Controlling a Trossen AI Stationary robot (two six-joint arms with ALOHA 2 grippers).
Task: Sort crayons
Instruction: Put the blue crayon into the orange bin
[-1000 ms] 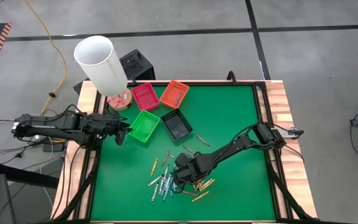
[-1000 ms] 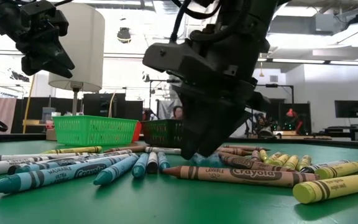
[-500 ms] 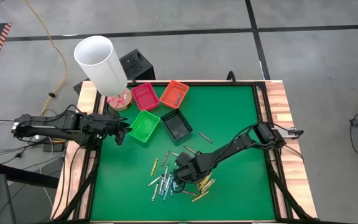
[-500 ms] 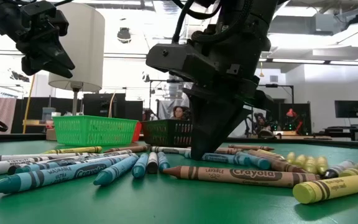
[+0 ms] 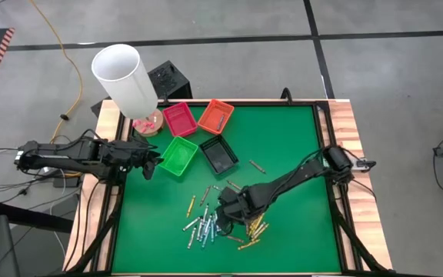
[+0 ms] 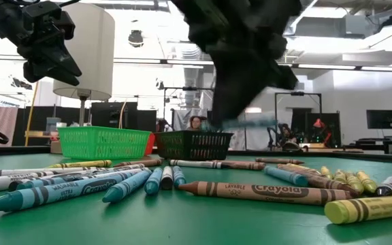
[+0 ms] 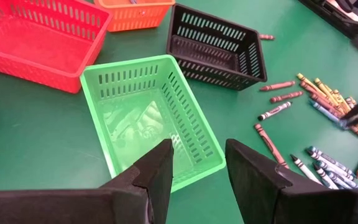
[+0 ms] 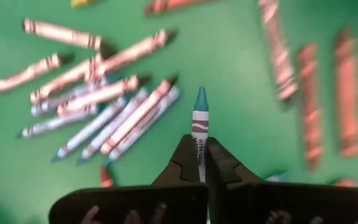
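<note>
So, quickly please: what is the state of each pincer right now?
Left pincer: open, holding nothing, above the green tray.
Right pincer: shut on a blue crayon, lifted above the crayon pile.

The right gripper (image 6: 240, 119) is a dark smear in the low view, its top cut off by the frame, and the blue crayon (image 8: 200, 127) pinched in it is a faint streak there. From its own wrist the crayon's lower end vanishes between the fingers (image 8: 219, 163), and the brown crayons (image 8: 309, 99) beyond it blur (labels unreadable). From overhead the crayon pile (image 5: 206, 227) beside that gripper is too small to count.
</note>
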